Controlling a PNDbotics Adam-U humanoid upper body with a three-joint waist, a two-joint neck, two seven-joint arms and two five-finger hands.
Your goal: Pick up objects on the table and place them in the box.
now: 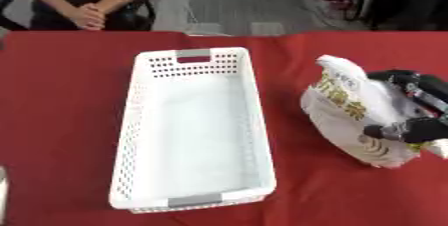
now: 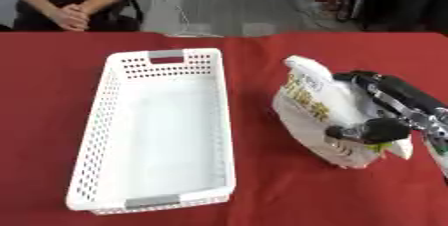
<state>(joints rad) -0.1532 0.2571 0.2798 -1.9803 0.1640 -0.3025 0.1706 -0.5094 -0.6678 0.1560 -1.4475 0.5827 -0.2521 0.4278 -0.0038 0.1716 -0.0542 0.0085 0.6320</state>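
Observation:
A white soft bag (image 2: 308, 104) printed with yellow characters lies on the red table, to the right of the box. My right hand (image 2: 395, 101) comes in from the right edge and is spread open on the bag. Its fingers curl over the bag's upper right side and its thumb (image 2: 371, 130) presses the lower front. The bag's bottom still rests on the cloth. The box is a long white perforated basket (image 2: 98, 120) with grey handle grips, standing lengthwise at centre left, and nothing lies inside it. My left hand does not show.
The red tablecloth (image 2: 289, 190) stretches around the basket and bag. A narrow strip of cloth separates the bag from the basket's right wall. A pale grey sliver (image 1: 3, 190) shows at the lower left edge.

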